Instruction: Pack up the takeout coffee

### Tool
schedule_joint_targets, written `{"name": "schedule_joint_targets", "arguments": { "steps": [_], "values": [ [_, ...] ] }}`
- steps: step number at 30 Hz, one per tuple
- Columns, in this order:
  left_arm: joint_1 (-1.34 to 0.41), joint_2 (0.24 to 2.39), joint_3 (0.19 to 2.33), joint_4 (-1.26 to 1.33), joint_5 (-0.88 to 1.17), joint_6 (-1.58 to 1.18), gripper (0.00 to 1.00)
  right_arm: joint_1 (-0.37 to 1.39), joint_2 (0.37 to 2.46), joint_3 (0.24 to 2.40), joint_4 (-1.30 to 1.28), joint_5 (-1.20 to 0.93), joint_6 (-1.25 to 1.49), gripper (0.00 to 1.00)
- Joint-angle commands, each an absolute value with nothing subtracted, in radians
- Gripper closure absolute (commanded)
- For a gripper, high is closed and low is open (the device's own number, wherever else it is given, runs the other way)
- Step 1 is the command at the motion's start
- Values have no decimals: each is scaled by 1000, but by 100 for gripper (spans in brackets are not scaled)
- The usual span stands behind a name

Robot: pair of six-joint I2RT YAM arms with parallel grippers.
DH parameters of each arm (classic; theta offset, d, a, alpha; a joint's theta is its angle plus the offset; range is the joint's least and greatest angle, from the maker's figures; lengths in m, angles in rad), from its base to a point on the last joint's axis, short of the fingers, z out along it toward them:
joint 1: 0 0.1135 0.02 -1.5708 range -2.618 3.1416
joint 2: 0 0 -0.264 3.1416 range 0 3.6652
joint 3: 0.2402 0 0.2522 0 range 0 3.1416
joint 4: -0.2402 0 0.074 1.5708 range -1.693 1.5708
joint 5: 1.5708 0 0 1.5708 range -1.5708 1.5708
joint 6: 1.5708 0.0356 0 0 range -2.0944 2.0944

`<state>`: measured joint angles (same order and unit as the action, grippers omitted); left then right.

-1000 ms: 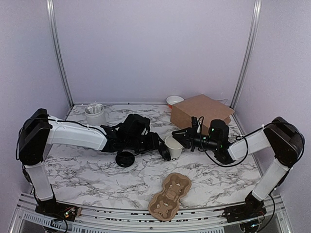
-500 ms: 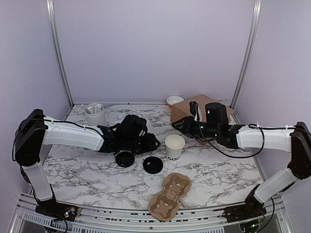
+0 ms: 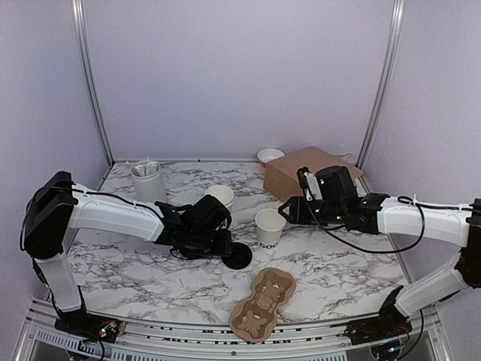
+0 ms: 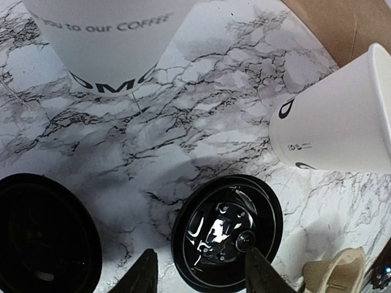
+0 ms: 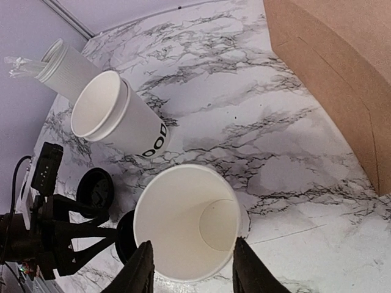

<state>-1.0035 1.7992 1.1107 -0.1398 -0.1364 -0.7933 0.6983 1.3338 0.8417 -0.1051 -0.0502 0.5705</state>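
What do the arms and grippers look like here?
Both the left arm and right arm have white links with bulky black joints; a thin black cable loops along the right one. The left gripper and right gripper are black, two-fingered.

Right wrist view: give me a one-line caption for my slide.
Open right pincer facing an empty, lidless paper cup on marble, a second cup and a brown box beyond.

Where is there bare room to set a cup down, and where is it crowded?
Free: marble between the pulp carrier and the right arm's base; the back strip between the canister and the cardboard box. Crowded: the middle, around the near cup, far cup and black lid.
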Motion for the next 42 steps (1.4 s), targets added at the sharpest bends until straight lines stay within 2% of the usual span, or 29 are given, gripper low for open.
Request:
{"name": "schedule_joint_targets", "arguments": {
  "steps": [1, 10, 18, 23, 32, 38, 40, 42],
  "values": [
    [-1025, 1871, 1171, -249, -188, -758, 52, 750, 1305, 871, -192, 66, 482, 57],
    [-1035, 1962, 1242, -285, -207, -755, 59, 792, 1296, 877, -210, 110, 421, 53],
    [-1035, 1973, 1256, -291, -214, -750, 88, 866, 1298, 908, -212, 148, 337, 50],
    [-1022, 1925, 1253, -292, -171, -745, 96, 958, 1294, 928, -211, 249, 240, 38],
    [-951, 1781, 1261, -341, 60, -670, 98, 1277, 1307, 884, -84, 524, -94, 21],
    [-917, 1673, 1229, -390, 172, -647, 97, 1395, 1353, 870, -12, 749, -218, 20],
    [-900, 1633, 1203, -380, 215, -659, 97, 1395, 1320, 852, 24, 768, -197, 18],
    [-887, 1589, 1177, -349, 255, -675, 97, 1376, 1239, 818, 93, 672, -156, 16]
  ]
}}
